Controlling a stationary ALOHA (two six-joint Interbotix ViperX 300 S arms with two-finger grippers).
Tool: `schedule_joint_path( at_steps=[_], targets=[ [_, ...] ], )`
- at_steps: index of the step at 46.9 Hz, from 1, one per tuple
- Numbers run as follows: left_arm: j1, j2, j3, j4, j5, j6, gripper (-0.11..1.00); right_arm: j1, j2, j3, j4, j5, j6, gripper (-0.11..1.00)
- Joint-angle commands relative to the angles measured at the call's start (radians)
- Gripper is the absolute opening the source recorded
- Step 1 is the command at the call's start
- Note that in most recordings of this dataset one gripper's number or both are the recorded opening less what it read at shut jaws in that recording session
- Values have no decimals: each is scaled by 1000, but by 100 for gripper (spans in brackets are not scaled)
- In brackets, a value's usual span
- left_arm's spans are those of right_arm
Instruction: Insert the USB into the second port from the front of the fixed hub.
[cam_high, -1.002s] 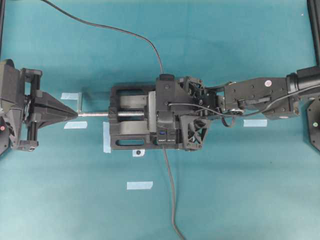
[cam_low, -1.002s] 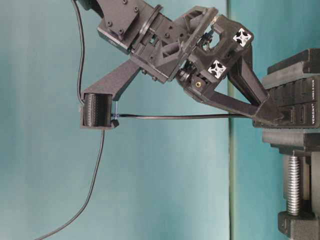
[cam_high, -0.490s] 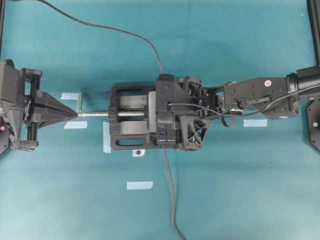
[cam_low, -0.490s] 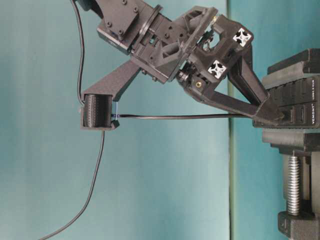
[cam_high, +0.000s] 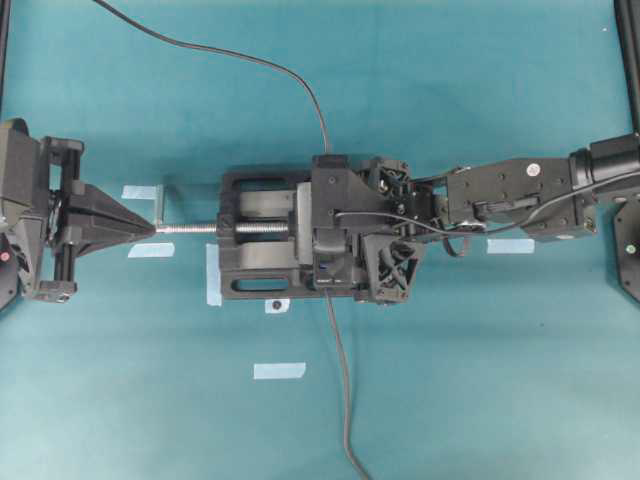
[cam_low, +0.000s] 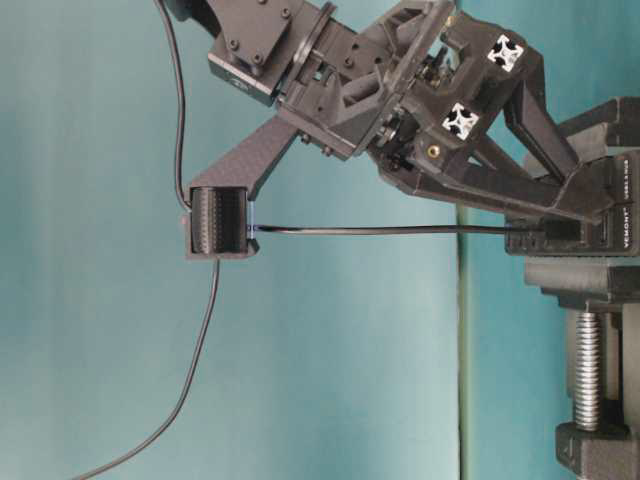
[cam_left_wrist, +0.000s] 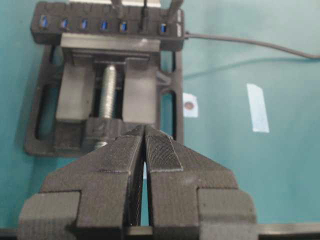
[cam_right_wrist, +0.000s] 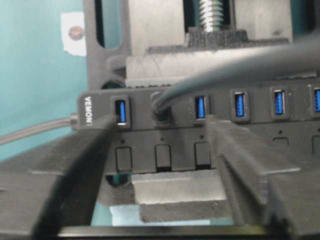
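Right wrist view: right tool (cam_right_wrist: 160, 145) has just sprung open, releasing small black USB plug (cam_right_wrist: 161, 112), now seated in second socket of long black hub (cam_right_wrist: 250, 127), frame centre. Insertion looks complete. Left tool (cam_left_wrist: 145, 160) closed, empty.

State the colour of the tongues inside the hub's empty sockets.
Blue. The fixed hub shows them best in the right wrist view, beside the plugged-in USB.

White lettering "VEMONT" stands upright on the end of the hub (cam_right_wrist: 200, 120), beside its first blue socket.
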Motion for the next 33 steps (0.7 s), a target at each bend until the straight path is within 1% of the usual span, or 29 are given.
schedule_joint_path(
  at_steps=[1,13,33],
  targets=[
    [2,2,-12,3,-9,-2,2,2,-17,-25,2,-2,8,83],
    [2,3,-12,3,-9,-2,2,0,-37,-21,2,-3,8,83],
    [0,3,-12,2,-11,-2,2,2,-138,48,2,-58,8,83]
  ],
)
